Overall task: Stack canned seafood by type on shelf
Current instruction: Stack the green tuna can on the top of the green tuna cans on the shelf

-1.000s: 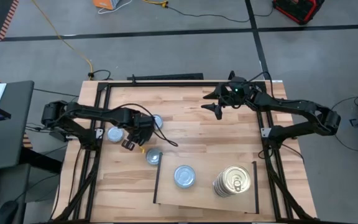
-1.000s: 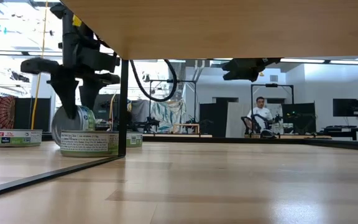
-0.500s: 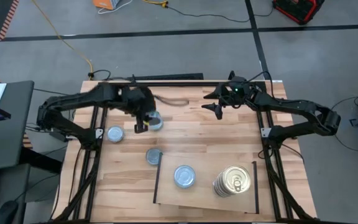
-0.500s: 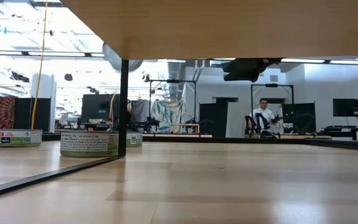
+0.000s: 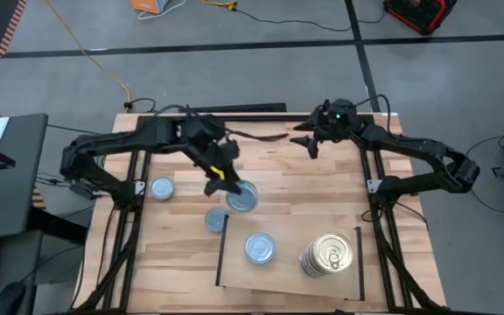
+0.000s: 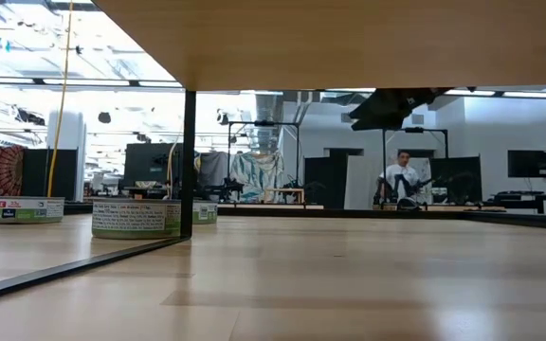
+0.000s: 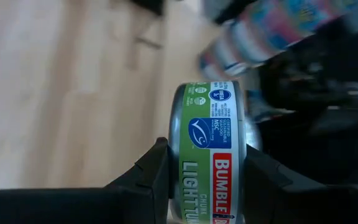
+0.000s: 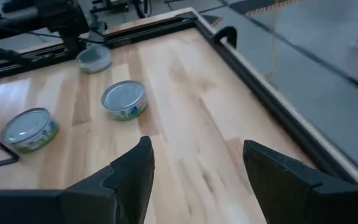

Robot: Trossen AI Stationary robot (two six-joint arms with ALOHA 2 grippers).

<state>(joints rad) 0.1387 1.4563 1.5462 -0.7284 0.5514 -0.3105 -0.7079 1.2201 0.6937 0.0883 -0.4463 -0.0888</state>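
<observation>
Tins: small, flat, round metal cans with silvery-blue lids and green label bands.
Held tin: one tin (image 7: 211, 155) is clamped between the fingers (image 7: 146, 177) of the left gripper (image 5: 226, 182); label shows green, blue and red print. In the high view this tin (image 5: 242, 197) hangs over the middle of the tabletop (image 5: 278, 175).
Loose tins: one (image 5: 161, 188) near the left edge of the tabletop; one (image 5: 216, 220) just beside the shelf's left black strip.
Shelf: pale board (image 5: 291, 271) at the near side of the tabletop, carrying a single silvery-blue tin (image 5: 260, 248) and a stack of gold-lidded tins (image 5: 329, 253) well apart from it.
Change: half a second earlier the left gripper was farther back, near the far left part of the tabletop; it is now over the middle, nearer the shelf. The right gripper has shifted slightly toward the far edge.
Left arm: stretched from the left side toward the centre.
Right gripper (image 5: 311, 143): fingers (image 8: 126, 180) apart, holding nothing, raised over the far right part of the tabletop.
</observation>
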